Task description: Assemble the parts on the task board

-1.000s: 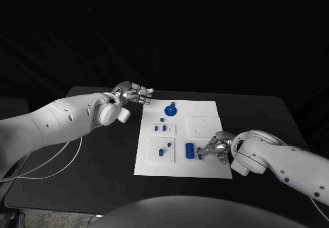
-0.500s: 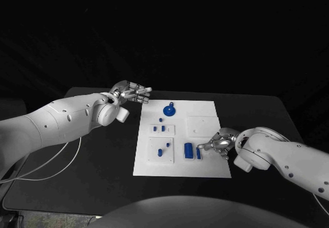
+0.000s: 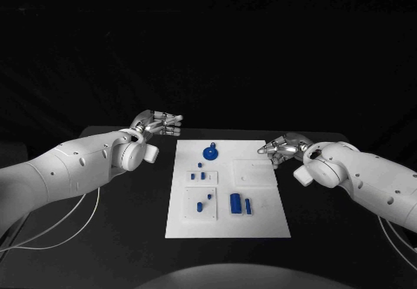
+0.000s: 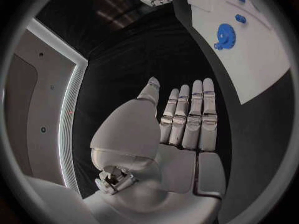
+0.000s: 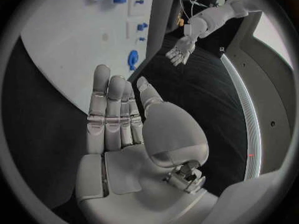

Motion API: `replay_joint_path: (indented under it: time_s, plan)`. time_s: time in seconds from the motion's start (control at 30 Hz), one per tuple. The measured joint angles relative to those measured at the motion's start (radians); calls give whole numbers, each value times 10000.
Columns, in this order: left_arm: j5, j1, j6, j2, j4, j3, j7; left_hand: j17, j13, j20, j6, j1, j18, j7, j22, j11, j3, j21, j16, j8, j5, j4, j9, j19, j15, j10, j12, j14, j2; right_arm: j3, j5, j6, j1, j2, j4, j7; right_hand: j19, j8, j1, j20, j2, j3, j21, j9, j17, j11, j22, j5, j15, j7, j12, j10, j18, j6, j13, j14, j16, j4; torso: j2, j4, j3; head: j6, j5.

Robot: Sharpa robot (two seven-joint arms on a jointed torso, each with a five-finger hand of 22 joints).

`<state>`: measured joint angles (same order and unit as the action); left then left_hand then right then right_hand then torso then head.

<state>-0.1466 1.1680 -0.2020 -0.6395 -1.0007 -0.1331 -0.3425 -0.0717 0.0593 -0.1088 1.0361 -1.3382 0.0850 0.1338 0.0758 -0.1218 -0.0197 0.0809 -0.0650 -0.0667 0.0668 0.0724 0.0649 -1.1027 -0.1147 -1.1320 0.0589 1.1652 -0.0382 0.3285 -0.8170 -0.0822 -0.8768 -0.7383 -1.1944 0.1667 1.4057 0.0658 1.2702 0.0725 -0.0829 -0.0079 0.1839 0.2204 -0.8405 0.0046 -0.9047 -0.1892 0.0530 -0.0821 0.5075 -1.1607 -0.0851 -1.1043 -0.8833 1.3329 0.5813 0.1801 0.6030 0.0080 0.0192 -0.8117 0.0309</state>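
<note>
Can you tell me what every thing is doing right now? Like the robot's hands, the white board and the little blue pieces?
Left hand: open, fingers straight, holding nothing, off the board's far left corner.
Right hand: open, holding nothing, at the board's right edge.
White board: lying flat on the black table.
Blue gear: lying flat near the board's far end, untouched.
Big blue block: lying on the board, untouched.
Small blue pieces: sitting on the board, untouched.

You have the white task board (image 3: pixel 261 211) lying flat in the middle of the bench. At its far end a blue gear-like round part (image 3: pixel 210 153) sits. Small blue parts (image 3: pixel 199 176) rest in the recessed panels, and a larger blue block (image 3: pixel 235 203) lies nearer you.
</note>
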Motion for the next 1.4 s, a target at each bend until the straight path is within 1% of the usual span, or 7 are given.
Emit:
replay_joint_path:
  time_s: [0.23,0.33,0.5,0.7,0.8,1.03,1.4]
  plan:
    - [398,83,-313,247,247,10,-138,32,0,-72,-1,-116,0,0,-21,76,95,0,0,0,468,-94,0,72,30,161,0,-280,-116,135,1304,-270,-183,860,1812,-1886,-3788,-24,-188,-1666,-133,3255,-1213,-1337,5002,1162,4918,407,-1529,-452,-4235,623,-165,655,7515,-2198,-4864,934,-127,7,37,367,-116]
    - [542,92,-358,369,395,12,-165,43,-1,-126,-13,-303,0,-71,-22,77,310,-18,0,0,1494,-245,0,126,37,265,0,-297,-197,294,1694,-398,-225,1196,2441,-2547,-4394,-24,-586,-2063,409,5381,-1214,-1541,6660,1316,6464,604,-1781,-531,-4398,906,-240,645,8198,-2681,-5166,962,-175,12,37,559,-180]
    - [700,98,-373,607,757,19,-180,67,-9,-270,-43,-206,0,-103,-37,63,369,-77,0,0,863,-257,-10,270,-15,358,0,-531,-101,407,2120,-530,-241,1485,3034,-3395,-4781,-24,-777,-2494,701,5238,-1222,-1558,7756,1257,7682,568,-1823,-449,-4429,1190,-517,777,8252,-3095,-5168,541,-247,29,34,802,-239]
    - [773,102,-372,843,1139,24,-171,163,-109,-20,-597,524,1,-295,-149,211,241,-167,122,128,364,-305,-120,782,166,971,-86,-912,10,445,2369,-606,-240,1548,3156,-3911,-6069,-126,-1336,-2129,766,4424,-1235,-1676,7906,1190,8485,447,-1751,-385,-4558,1558,-364,1292,8356,-3339,-5287,44,-290,37,-5,953,-218]
    - [770,72,-388,754,1004,40,-155,370,-293,408,-3695,2041,-315,-687,-377,600,219,-415,328,334,-29,-470,-321,3296,531,3133,-285,-2442,143,347,2385,-641,-252,1494,3046,-3886,-9102,-330,-2683,-1588,787,2774,-1469,-1876,8093,722,8706,1004,-1282,64,-4755,4033,119,4421,8540,-6182,-5492,-656,-291,35,-4,968,-222]
    - [791,-140,-768,393,-100,271,-192,611,-503,884,-8316,7298,-549,-1140,-642,1029,203,-672,535,555,-468,-619,-549,8623,962,8742,-458,-8638,306,-303,2801,-1110,-503,1173,1947,-3982,-12538,-523,-8888,-991,813,907,-1711,-2103,8303,191,8944,1623,-764,596,-4930,9227,564,8994,8737,-11102,-5669,-1451,-379,4,-53,1403,-258]
    - [1028,-779,-2790,-728,-3513,937,-680,692,-565,1052,-10011,12384,-701,-1326,-727,1195,203,-738,581,600,-583,-671,-627,10637,1115,10900,-541,-11166,366,-2185,5031,-3493,-1263,212,-1493,-5026,-13793,-581,-12079,-761,826,246,-1767,-2176,8378,-11,9018,1822,-569,792,-5005,11219,713,10692,8809,-12967,-5759,-1758,-561,-70,-174,2076,-306]
